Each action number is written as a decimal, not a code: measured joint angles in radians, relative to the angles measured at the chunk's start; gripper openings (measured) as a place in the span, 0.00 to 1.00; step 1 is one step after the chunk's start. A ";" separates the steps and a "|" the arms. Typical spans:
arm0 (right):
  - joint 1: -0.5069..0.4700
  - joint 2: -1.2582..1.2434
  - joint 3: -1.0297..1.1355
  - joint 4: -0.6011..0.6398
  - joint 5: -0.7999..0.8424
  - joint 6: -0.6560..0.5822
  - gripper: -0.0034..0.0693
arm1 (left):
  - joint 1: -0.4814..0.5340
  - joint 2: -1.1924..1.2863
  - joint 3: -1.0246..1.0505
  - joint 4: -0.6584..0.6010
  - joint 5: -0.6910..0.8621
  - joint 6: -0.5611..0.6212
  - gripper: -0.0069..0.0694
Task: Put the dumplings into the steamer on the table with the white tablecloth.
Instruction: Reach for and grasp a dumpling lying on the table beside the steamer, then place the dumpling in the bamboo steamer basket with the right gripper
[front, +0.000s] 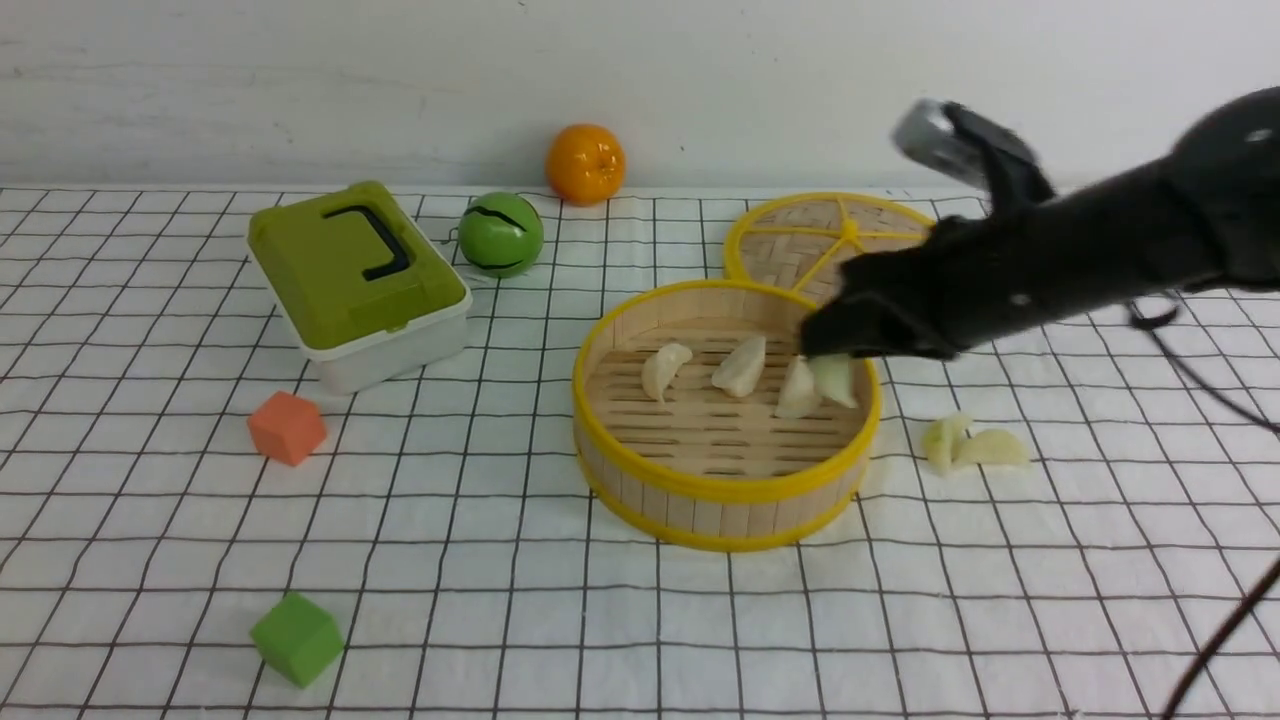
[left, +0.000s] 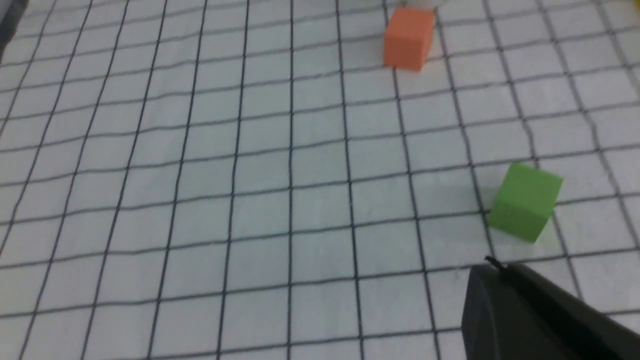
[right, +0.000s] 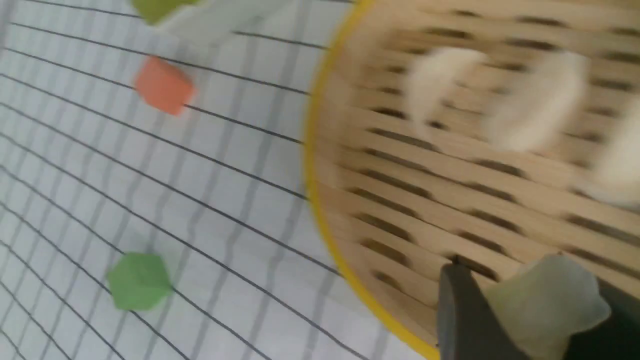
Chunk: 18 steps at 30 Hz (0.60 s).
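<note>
The steamer stands on the white grid tablecloth, right of centre. Three dumplings lie on its slatted floor; they show blurred in the right wrist view. My right gripper is shut on a fourth dumpling and holds it high above the floor at the steamer's right side. Two more dumplings lie on the cloth right of the steamer. My left gripper is shut and empty over bare cloth; it is out of the front view.
A woven lid lies behind the steamer. A green lidded box, a green ball and an orange sit at the back left. An orange cube and a green cube lie front left.
</note>
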<state>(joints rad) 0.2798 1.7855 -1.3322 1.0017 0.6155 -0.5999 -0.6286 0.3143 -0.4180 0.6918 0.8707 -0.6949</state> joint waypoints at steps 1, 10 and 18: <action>0.050 0.022 -0.001 0.022 -0.071 -0.038 0.31 | 0.000 -0.035 0.001 0.002 -0.010 -0.006 0.08; 0.187 0.247 -0.073 0.190 -0.381 -0.175 0.31 | 0.000 -0.262 0.066 0.028 -0.023 -0.025 0.08; 0.187 0.287 -0.084 0.245 -0.406 -0.175 0.41 | 0.000 -0.327 0.129 0.064 -0.044 -0.025 0.08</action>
<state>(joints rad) 0.4671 2.0726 -1.4160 1.2467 0.2093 -0.7751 -0.6286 -0.0129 -0.2887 0.7559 0.8271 -0.7199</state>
